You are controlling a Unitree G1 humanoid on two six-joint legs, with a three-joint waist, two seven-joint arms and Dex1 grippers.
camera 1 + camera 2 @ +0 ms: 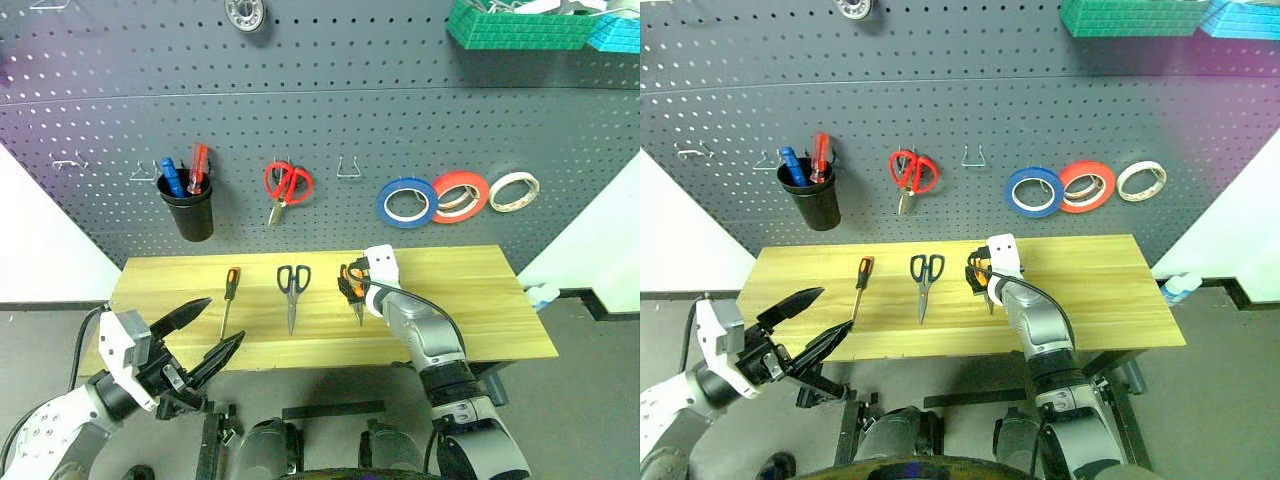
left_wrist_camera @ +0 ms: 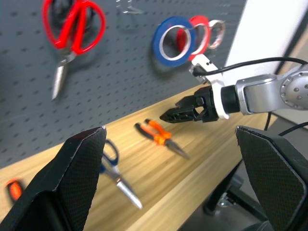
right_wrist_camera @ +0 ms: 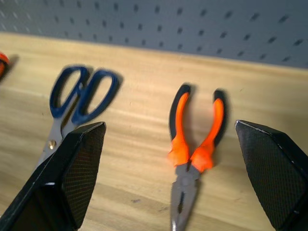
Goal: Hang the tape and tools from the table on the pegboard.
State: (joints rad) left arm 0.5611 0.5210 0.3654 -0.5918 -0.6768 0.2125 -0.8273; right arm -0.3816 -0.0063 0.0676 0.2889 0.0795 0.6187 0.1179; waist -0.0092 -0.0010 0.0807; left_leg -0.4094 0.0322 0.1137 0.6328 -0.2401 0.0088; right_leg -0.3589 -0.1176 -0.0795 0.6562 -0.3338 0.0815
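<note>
Right gripper (image 2: 166, 115) over the pliers (image 3: 192, 144)
Both grippers gape wide and empty; left gripper (image 1: 210, 335) hangs off the surface (image 1: 470, 300) edge

Light falls evenly and brightly from above; my table (image 1: 470, 300) shows only soft, short shadows under the scissors (image 1: 292, 290). The pegboard (image 1: 320, 120) bows at the edges of my head views. My right wrist view is smeared, the pliers (image 3: 195, 144) soft-edged.
</note>
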